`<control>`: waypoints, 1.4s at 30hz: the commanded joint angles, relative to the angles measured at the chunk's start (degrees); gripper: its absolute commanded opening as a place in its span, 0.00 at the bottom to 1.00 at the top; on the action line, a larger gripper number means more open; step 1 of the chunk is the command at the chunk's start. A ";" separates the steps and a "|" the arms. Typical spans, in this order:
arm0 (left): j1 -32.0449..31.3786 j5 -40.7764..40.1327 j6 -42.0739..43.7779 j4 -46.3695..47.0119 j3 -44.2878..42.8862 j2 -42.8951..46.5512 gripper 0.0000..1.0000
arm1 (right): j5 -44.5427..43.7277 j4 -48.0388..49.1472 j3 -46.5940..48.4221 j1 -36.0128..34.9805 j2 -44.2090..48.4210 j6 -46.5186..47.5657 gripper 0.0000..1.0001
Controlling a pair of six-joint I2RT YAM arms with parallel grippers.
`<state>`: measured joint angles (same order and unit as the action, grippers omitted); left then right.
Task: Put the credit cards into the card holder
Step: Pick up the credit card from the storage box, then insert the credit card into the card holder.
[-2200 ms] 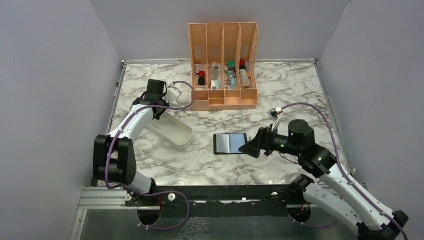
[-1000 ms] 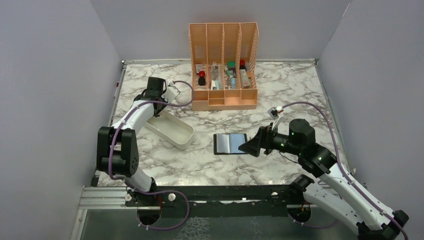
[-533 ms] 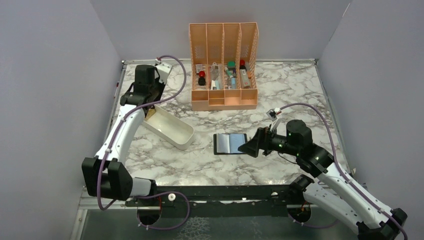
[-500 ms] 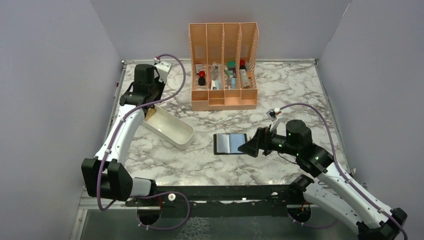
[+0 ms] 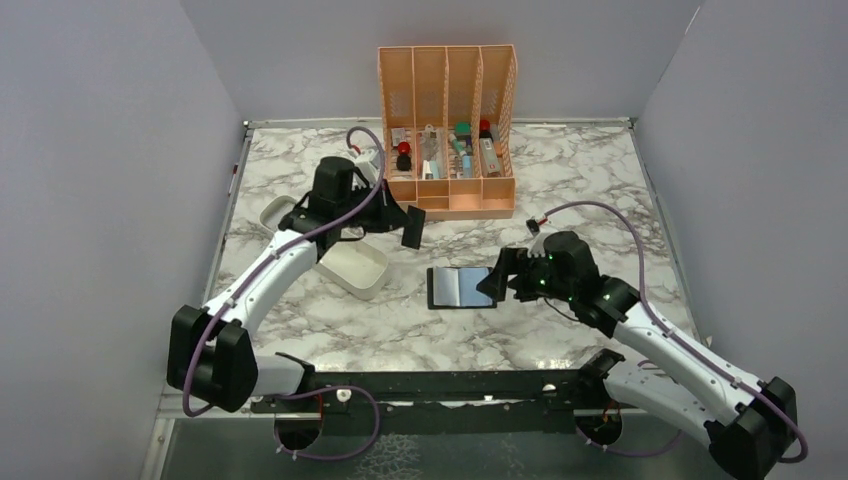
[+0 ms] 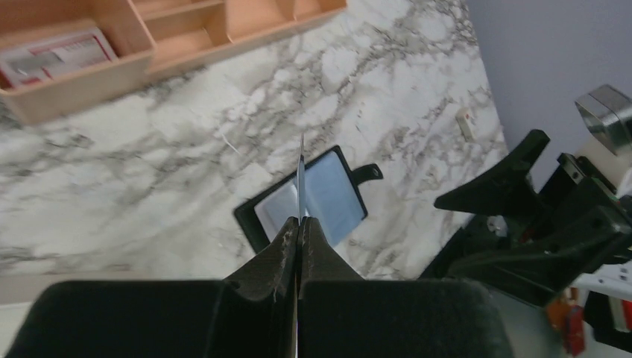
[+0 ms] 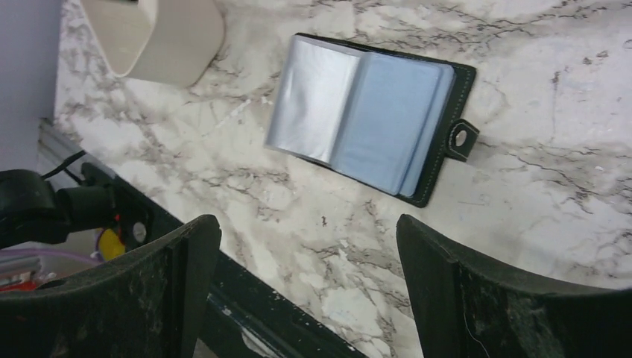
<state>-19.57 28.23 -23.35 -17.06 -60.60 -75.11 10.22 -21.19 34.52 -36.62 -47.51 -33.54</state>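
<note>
Swinging in from the far-left corner, the left gripper now hangs between the white tray and the orange organiser, clenched on a credit card seen edge-on. Meanwhile the right gripper has closed in on the card holder, which lies open mid-table; its jaws stand spread, holding nothing. The step in hand looks like carrying the card over. Next, it likely needs lowering and lining up with a bluish pocket while the right arm steadies the holder. The table is marble-patterned, with plain grey walls around it.
</note>
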 commanded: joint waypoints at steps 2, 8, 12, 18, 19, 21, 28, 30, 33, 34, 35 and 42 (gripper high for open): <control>-4.66 2.33 -18.62 19.89 11.69 3.11 0.00 | -8.99 0.13 -0.07 0.15 -4.41 1.73 0.91; -7.96 -1.03 -24.20 27.44 20.01 2.89 0.00 | -15.65 0.84 1.69 0.12 -12.08 3.63 0.93; -11.04 -3.74 -28.56 34.10 24.15 1.24 0.00 | -17.94 3.67 1.97 0.15 -16.62 4.43 0.89; -15.43 -6.55 -28.31 36.11 23.21 -5.34 0.00 | -17.21 8.48 2.25 0.15 -23.60 4.28 0.76; -15.75 -6.89 -28.09 36.44 23.10 -6.62 0.00 | -17.63 8.91 2.33 0.15 -24.61 4.23 0.74; -16.41 -7.12 -28.06 37.52 23.11 -9.09 0.00 | -18.49 9.84 2.38 0.15 -26.25 4.18 0.68; -18.31 -7.66 -27.69 41.04 23.63 -15.02 0.00 | -20.65 12.33 1.33 0.15 -28.32 4.53 0.52; -18.48 -8.09 -27.58 41.31 23.55 -15.88 0.00 | -20.79 12.94 1.25 0.15 -28.63 4.57 0.49; -18.66 -9.04 -27.24 41.41 23.59 -17.28 0.00 | -21.01 13.40 1.27 0.15 -29.10 4.60 0.41; -18.73 -9.41 -27.25 41.41 23.64 -17.66 0.00 | -21.06 13.45 1.32 0.15 -29.27 4.73 0.38; -18.76 -9.73 -27.33 41.41 23.68 -17.96 0.00 | -21.11 13.44 1.20 0.15 -29.35 4.79 0.35; -19.97 -10.30 -28.27 42.58 23.78 -20.59 0.00 | -20.17 13.91 -0.39 0.15 -29.21 3.94 0.17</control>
<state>-38.20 19.59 -51.09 22.63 -36.62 -93.86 -9.23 -8.93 35.22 -36.62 -76.31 -29.28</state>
